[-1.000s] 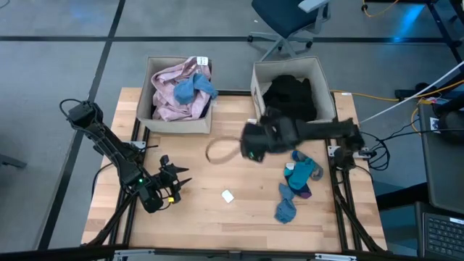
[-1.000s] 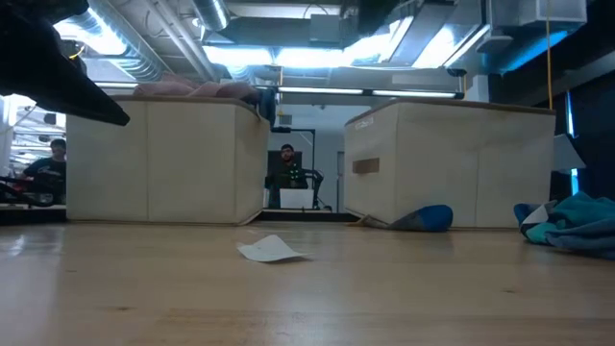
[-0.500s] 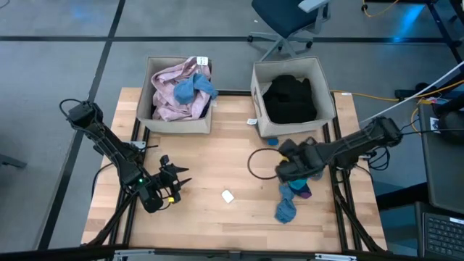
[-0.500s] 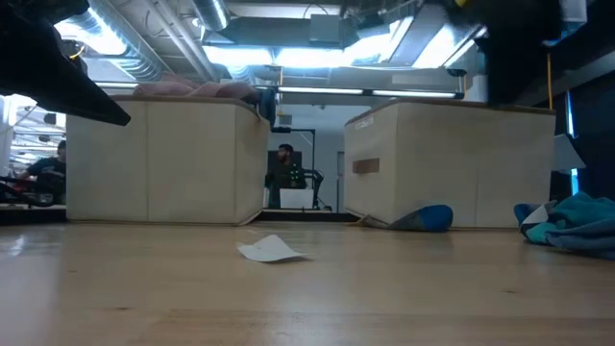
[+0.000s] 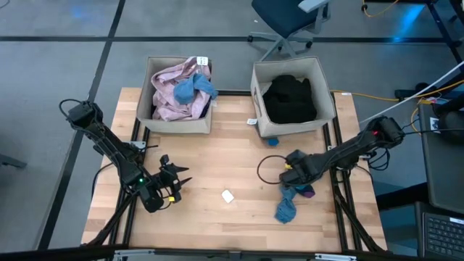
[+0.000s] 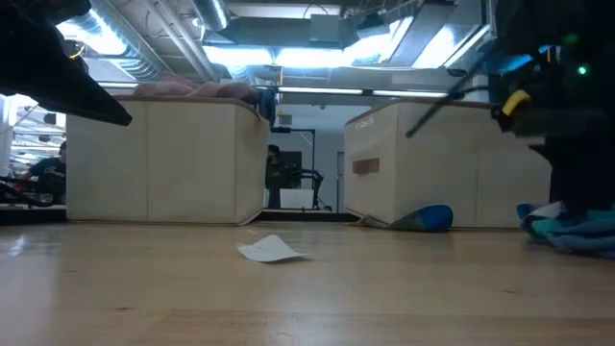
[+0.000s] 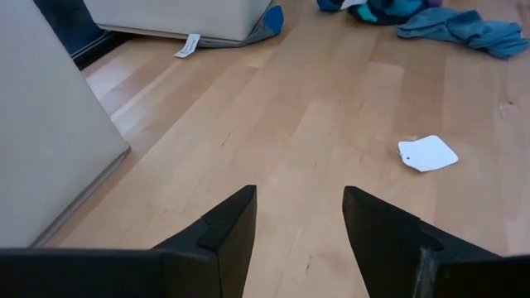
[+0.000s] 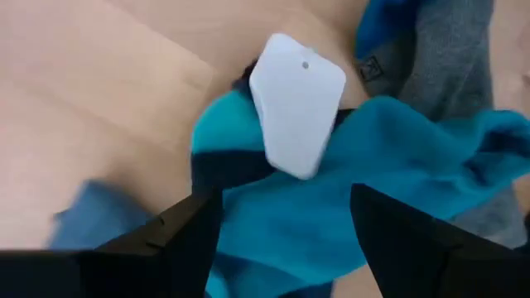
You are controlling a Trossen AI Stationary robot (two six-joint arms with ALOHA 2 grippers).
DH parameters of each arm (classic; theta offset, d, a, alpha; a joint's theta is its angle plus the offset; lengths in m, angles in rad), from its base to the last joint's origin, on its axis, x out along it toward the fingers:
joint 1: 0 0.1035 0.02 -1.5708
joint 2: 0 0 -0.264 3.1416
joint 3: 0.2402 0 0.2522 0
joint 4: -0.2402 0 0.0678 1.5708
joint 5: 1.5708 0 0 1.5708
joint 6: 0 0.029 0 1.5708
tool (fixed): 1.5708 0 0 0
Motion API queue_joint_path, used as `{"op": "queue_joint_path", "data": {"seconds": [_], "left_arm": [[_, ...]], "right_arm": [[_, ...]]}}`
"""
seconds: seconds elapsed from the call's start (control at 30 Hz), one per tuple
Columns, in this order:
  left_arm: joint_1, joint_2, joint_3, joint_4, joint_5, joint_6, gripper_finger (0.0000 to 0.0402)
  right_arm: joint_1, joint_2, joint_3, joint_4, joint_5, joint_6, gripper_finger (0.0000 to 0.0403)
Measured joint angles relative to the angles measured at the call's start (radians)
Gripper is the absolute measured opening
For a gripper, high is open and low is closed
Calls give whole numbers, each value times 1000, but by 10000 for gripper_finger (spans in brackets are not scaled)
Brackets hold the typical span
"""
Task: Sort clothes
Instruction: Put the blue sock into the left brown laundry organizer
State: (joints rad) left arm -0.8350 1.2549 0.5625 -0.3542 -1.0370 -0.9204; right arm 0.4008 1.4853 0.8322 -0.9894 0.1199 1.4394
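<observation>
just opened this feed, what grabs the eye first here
The right gripper, fingers open, hangs right over a small heap of teal socks on the table's right side. Behind stand two beige bins: the left bin holds pink and blue clothes, the right bin black ones.

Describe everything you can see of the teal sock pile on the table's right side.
The sock pile is a loose heap of soft knit pieces: bright teal, darker blue bands, a grey-blue sock trailing toward the table's front edge. A white tag lies on top. It rests on the wooden table, in front of the bin of black clothes. The open right gripper hangs directly over it.
</observation>
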Motion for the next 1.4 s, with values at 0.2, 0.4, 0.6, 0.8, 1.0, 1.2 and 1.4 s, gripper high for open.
{"op": "queue_joint_path", "data": {"seconds": [0.2, 0.4, 0.6, 0.8, 1.0, 1.2, 1.4], "left_arm": [[0, 0, 0, 0, -3, 1, 172], [0, 0, 0, -1, -14, 8, 172], [0, 0, 0, 0, -14, 6, 172], [0, 0, 0, -1, -14, 4, 172], [0, 0, 0, 0, -15, 5, 172], [3, 1, 0, 4, -15, 7, 172], [4, 1, 0, 5, -15, -8, 172]], "right_arm": [[-1, 0, -22, 1, 27, -3, 240], [-1, 0, -22, 45, 54, -34, 155], [-2, 0, -22, 90, 96, -76, 118], [-2, -1, -9, 93, -20, -86, 180], [0, -35, 100, 56, -101, -109, 259], [101, -32, 223, 104, -102, -110, 290], [237, 28, 218, 202, -50, -84, 291]]}}
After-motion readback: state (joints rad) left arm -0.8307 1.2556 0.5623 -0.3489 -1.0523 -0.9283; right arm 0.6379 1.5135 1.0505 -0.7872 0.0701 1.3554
